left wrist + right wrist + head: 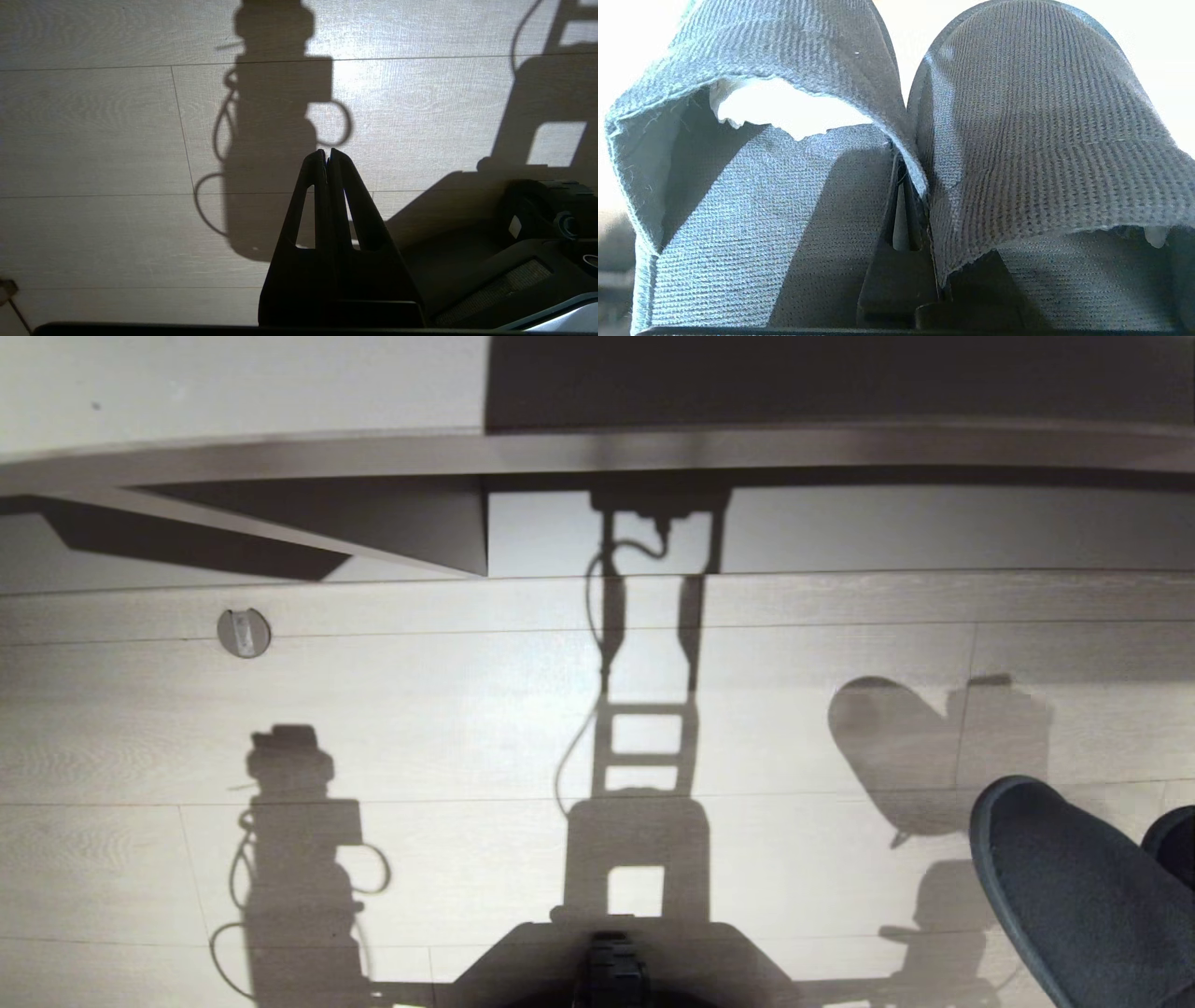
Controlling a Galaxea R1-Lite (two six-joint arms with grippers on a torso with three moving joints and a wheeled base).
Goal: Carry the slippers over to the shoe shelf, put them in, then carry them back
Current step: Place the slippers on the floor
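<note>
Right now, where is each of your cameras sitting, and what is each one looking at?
Head view: on my head, looking down at the floor; my base shows at the bottom edge, and the slippers poke in on my right.
Left wrist view: behind the left gripper, shut and empty, facing the floor, with my base beside it.
Right wrist view: behind the right gripper, shut on the slippers' inner edges, which fill the picture.
Shared: head and left wrist both show the floor and my arm's shadow; head and right wrist both show the slippers.
</note>
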